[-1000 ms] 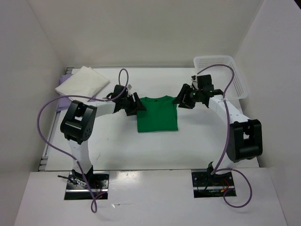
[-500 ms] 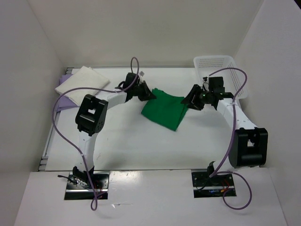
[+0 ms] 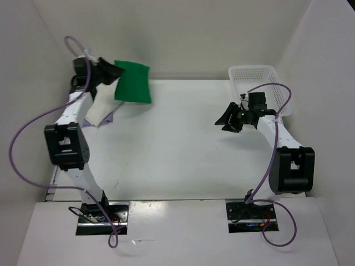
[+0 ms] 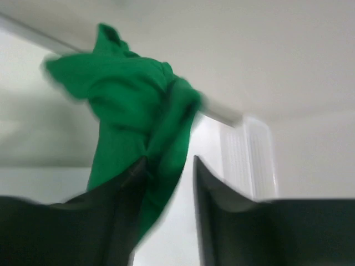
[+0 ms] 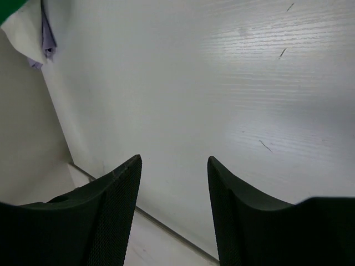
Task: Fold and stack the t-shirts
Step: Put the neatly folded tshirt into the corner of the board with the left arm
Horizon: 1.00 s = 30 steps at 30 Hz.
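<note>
The green t-shirt [image 4: 138,111] is blurred in the left wrist view, but we can tell that the left gripper [image 4: 168,166] grips it. At far left the left arm [image 3: 75,108] covers much of the cream t-shirt [image 3: 99,113]; the lavender t-shirt [image 5: 47,36] shows only as a sliver.

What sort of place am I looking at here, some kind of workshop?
Probably a robotics lab test cell: two robot arms bolted to a plain white table, bare white walls boxing it in, and props: a green t-shirt in the left gripper, a white mesh basket.
</note>
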Each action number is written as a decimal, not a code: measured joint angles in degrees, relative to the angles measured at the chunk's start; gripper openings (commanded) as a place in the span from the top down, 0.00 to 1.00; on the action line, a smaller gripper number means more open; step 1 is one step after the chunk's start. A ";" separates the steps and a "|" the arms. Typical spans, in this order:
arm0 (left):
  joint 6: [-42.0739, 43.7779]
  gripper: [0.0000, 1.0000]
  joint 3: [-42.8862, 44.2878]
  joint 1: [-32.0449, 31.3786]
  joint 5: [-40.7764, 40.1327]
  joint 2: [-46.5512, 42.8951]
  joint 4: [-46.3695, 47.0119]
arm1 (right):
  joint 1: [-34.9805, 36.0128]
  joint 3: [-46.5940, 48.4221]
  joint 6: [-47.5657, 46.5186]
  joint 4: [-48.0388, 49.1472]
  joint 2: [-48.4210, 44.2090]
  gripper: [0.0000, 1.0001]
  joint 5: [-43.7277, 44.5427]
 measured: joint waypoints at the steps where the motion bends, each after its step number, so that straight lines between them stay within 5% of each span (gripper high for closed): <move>1: 0.04 0.34 -3.32 3.26 -0.72 -2.75 0.59 | 0.00 0.00 -0.07 -0.02 0.76 0.42 -0.42; 2: -0.94 0.00 -7.65 7.93 -2.05 -5.95 2.01 | 0.09 0.00 -0.13 -0.04 1.53 0.42 -1.01; 6: -5.14 0.00 -25.07 22.71 -5.40 -14.45 6.01 | 0.63 0.02 -0.35 -0.09 3.06 0.39 -1.90; 9: -7.30 0.00 -38.29 27.80 -9.05 -19.04 4.42 | 1.84 0.02 -0.37 0.07 3.39 0.39 -2.71; 15: -7.04 0.00 -47.39 24.74 -10.27 -32.33 -3.61 | 3.61 -1.97 -0.35 0.90 3.52 0.38 -2.91; 19: -5.75 0.00 -47.47 23.85 -6.64 -36.22 -3.19 | 6.73 -3.80 0.42 1.22 4.02 0.00 -1.14; 30: 0.28 0.00 -52.28 -1.09 2.58 -38.56 -6.21 | 17.75 -4.15 3.28 3.89 7.48 0.00 1.60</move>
